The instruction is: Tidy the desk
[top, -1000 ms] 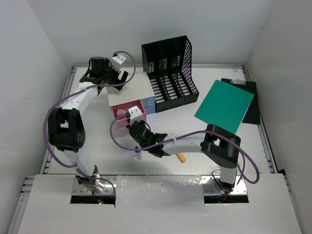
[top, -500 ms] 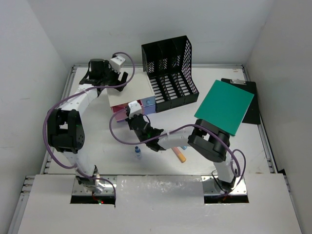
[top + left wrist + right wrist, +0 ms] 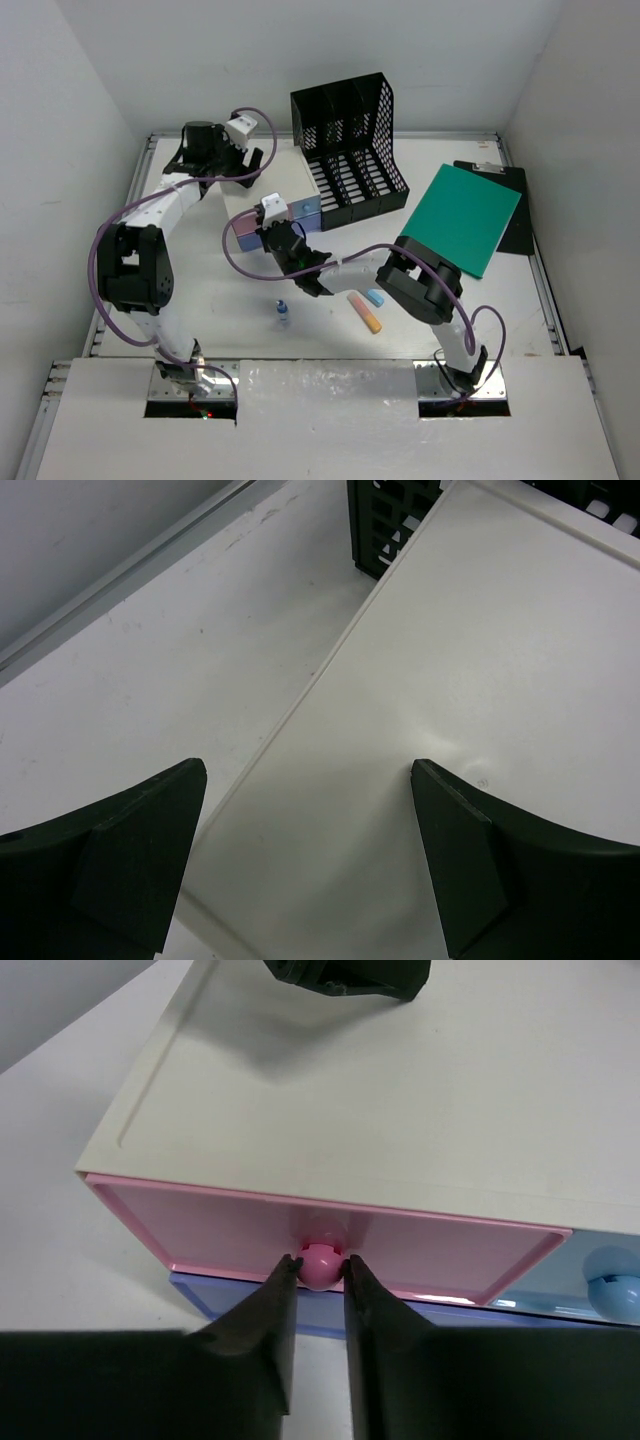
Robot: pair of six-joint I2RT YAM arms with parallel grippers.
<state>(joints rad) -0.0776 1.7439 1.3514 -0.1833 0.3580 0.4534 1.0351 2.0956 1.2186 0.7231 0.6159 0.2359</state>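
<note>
The white desk (image 3: 200,300) holds a small white-topped drawer box (image 3: 275,180). My right gripper (image 3: 268,232) is at the box's front, shut on the round pink knob (image 3: 320,1265) of the pink drawer (image 3: 200,1230), which sits flush in the box. My left gripper (image 3: 250,162) hovers open and empty over the box's back left edge. In the left wrist view, the left gripper (image 3: 308,768) has one finger (image 3: 110,860) over the desk (image 3: 150,680) and the other over the box top (image 3: 480,680).
A black mesh file organizer (image 3: 350,140) stands to the right of the box. A green folder (image 3: 462,215) lies on a black clipboard (image 3: 515,215) at the right. A small bottle (image 3: 283,315), an orange marker (image 3: 364,313) and a blue eraser (image 3: 375,297) lie near the front.
My right gripper has moved toward the box with the pink knob, and the pink drawer has gone from pulled out to shut. The left arm has hardly moved.
</note>
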